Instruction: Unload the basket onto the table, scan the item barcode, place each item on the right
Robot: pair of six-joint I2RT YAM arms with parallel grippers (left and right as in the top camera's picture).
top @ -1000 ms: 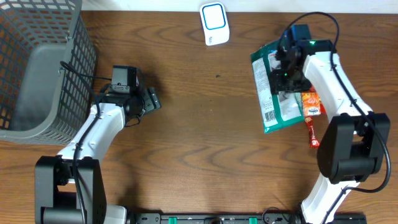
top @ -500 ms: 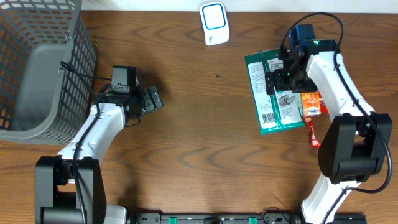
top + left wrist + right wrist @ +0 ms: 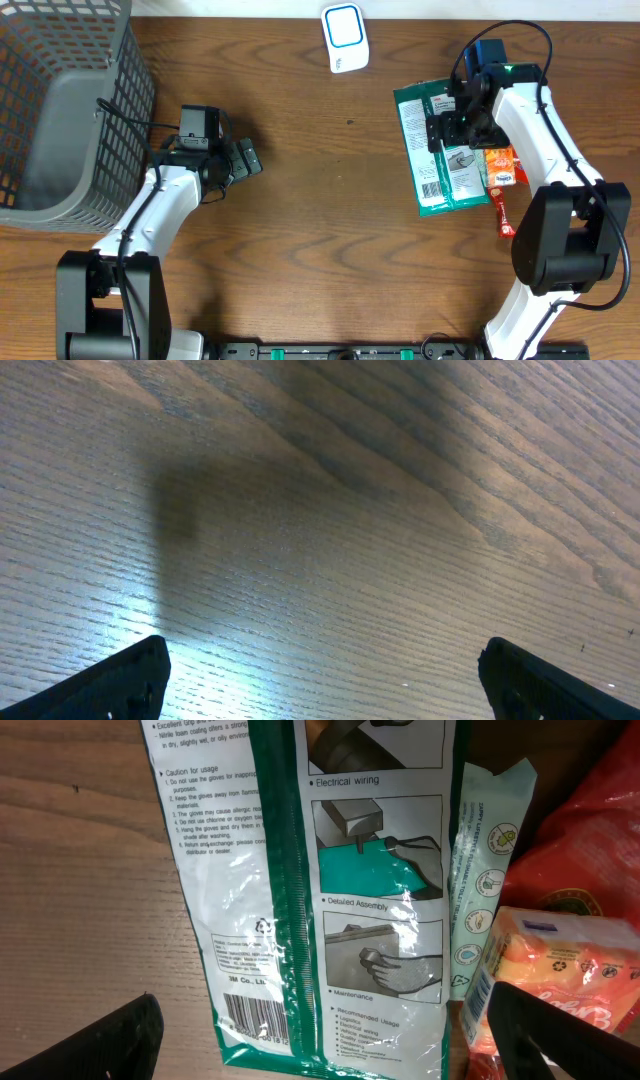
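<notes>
The glove packet is a flat, glossy film pouch, so it should be light, limp and slippery. It would likely sag or fold if lifted by one corner. A pinch across a long edge or the sealed top, clear of the printed code, looks the safest hold.

It lies flat on the wooden table, at the right side, printed back upward. One edge rests just beside, perhaps slightly over, a narrow white sachet and some orange and red snack packs.

The pouch is green-bordered, with a white text panel, small use diagrams and a barcode near its lower end.

The right gripper hangs directly over the pouch with its jaws spread fully wide, holding nothing. The left gripper is equally wide and empty, above bare wood near the wire basket.

A white and blue device, probably the scanner, stands at the table's far edge, well apart from the pouch.
</notes>
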